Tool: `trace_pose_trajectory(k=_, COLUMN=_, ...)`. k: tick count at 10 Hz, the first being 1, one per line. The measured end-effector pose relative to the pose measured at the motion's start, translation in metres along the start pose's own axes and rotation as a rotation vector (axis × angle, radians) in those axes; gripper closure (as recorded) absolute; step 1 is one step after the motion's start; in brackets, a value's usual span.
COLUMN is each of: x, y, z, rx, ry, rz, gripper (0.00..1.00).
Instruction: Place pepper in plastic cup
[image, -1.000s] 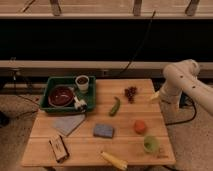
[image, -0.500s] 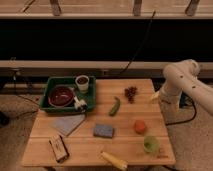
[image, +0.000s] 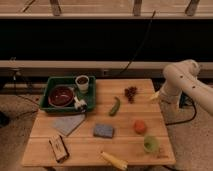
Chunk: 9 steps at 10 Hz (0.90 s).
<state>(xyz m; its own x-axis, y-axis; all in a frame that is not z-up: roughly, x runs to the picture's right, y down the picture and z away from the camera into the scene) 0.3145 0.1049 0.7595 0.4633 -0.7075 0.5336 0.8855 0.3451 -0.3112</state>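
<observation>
Pepper (image: 115, 106) at table (image: 85, 146) centre | jaws seemingly spread, at table edge beyond grapes (image: 131, 92), well apart

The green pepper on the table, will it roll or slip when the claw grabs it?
The pepper, small and slim, is likely light and stiff enough to lift without bending. Its smooth skin may slip; its curve probably stops it rolling. The short cup could tip when the pepper drops in. The claw hangs open at the table's right edge.
</observation>
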Motion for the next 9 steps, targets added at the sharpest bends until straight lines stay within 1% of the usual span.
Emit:
trace_pose_trajectory(k=1, x=0.0, y=-0.004, z=0.002, rx=0.006, ry=-0.006, rz=-0.007, gripper=0.2)
trace_pose_trajectory(k=3, x=-0.002, y=-0.033, z=0.007, rx=0.023, ry=-0.017, rz=-0.037, gripper=0.2)
trace_pose_trajectory(k=4, x=-0.009, y=-0.061, z=0.011, rx=0.032, ry=-0.026, rz=-0.062, gripper=0.2)
trace_pose_trajectory(k=5, x=-0.015, y=-0.081, z=0.013, rx=0.037, ry=-0.032, rz=-0.079, gripper=0.2)
trace_pose_trajectory(k=6, x=-0.022, y=-0.107, z=0.017, rx=0.041, ry=-0.04, rz=-0.105, gripper=0.2)
trace_pose_trajectory(k=7, x=-0.03, y=-0.138, z=0.022, rx=0.043, ry=-0.048, rz=-0.138, gripper=0.2)
trace_pose_trajectory(k=8, x=-0.037, y=-0.16, z=0.029, rx=0.047, ry=-0.06, rz=-0.164, gripper=0.2)
trace_pose_trajectory(k=9, x=-0.04, y=-0.176, z=0.035, rx=0.046, ry=-0.065, rz=-0.185, gripper=0.2)
